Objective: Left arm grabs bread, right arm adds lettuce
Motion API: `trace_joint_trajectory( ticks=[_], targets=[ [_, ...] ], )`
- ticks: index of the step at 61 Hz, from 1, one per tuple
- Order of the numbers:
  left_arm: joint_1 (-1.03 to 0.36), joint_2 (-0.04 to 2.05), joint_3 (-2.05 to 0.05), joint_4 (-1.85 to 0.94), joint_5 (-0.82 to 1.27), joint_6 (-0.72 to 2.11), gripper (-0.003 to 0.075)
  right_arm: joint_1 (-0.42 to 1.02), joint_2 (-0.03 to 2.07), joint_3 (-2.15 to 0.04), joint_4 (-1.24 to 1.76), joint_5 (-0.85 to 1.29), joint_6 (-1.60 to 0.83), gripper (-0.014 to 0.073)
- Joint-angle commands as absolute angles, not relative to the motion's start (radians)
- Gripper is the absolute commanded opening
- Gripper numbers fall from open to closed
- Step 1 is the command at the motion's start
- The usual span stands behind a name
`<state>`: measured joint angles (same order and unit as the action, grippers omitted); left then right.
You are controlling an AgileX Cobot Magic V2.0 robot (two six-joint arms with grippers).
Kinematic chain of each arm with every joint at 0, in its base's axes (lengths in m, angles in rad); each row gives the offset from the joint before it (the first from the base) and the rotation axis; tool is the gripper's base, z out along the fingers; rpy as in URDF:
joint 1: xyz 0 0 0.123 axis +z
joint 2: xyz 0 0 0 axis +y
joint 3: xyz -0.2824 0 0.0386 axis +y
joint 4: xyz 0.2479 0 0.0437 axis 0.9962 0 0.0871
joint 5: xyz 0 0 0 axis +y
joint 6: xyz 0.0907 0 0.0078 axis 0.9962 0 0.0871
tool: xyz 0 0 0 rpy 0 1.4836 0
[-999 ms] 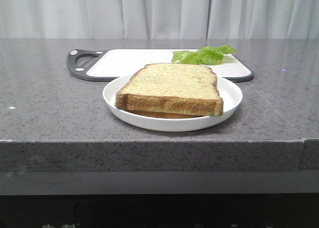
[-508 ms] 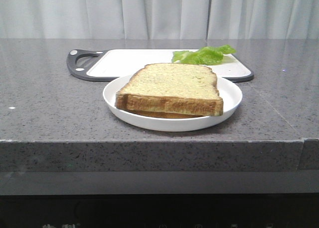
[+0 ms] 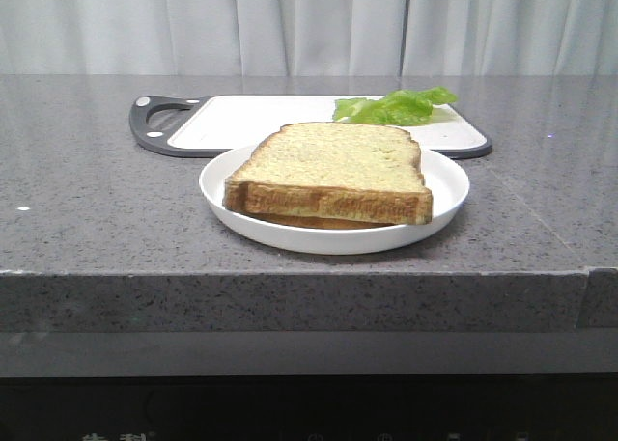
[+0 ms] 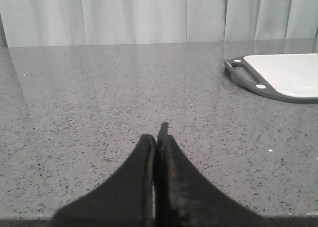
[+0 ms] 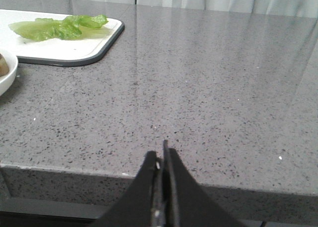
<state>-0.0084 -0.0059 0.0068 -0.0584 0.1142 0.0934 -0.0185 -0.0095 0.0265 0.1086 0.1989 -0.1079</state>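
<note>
Front view. I log a grey speckled stone worktop [image 3: 87, 219] with pale curtains behind it. Near its front edge sits a round white plate [image 3: 446, 185]. On the plate lies a thick squarish slice of pale tan speckled bread with a browned crust [image 3: 333, 166], flat face up; the edge of a second, darker slice [image 3: 314, 222] shows beneath it. Just behind the plate lies a white rectangular cutting board with a dark grey rim and handle [image 3: 241, 120], handle to the left. A small bunch of bright green ruffled lettuce leaves [image 3: 394, 106] rests on the board's right end. I see neither arm here.

Left wrist view. I log the left gripper [image 4: 158, 137], two black tapered fingers pressed together with only a hairline seam between them, nothing held. It hangs low over bare worktop [image 4: 99, 98]. The handle end of the cutting board [image 4: 278, 78] lies well apart from it.

Right wrist view. I log the right gripper [image 5: 161, 160], fingers together, holding nothing, at the front edge of the worktop [image 5: 208, 88]. The lettuce [image 5: 57, 27] lies on the board's corner [image 5: 74, 50], well apart from the gripper. A sliver of the plate's rim [image 5: 7, 75] shows at the frame edge, just beside the board.
</note>
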Motion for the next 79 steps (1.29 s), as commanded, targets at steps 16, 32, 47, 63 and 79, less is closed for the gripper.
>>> trace_joint_trajectory(
  ticks=[16, 32, 47, 63, 79],
  targets=[
    [-0.007, -0.005, -0.095, -0.127, 0.049, 0.084, -0.0020, -0.025, -0.012, -0.089, 0.097, 0.181, -0.112, -0.0058],
    [-0.014, 0.250, -0.413, -0.127, 0.259, 0.086, -0.0020, -0.025, 0.182, -0.345, 0.074, 0.242, -0.112, -0.0058],
    [-0.014, 0.472, -0.526, -0.115, 0.248, 0.086, -0.0019, -0.025, 0.322, -0.437, 0.075, 0.245, -0.112, -0.0058],
    [-0.014, 0.478, -0.526, -0.124, 0.232, 0.086, 0.0170, -0.025, 0.322, -0.437, 0.075, 0.220, -0.112, 0.0171],
    [-0.014, 0.480, -0.529, -0.271, 0.162, 0.086, 0.0620, -0.025, 0.322, -0.436, 0.075, 0.231, -0.112, 0.0653]
  ],
)
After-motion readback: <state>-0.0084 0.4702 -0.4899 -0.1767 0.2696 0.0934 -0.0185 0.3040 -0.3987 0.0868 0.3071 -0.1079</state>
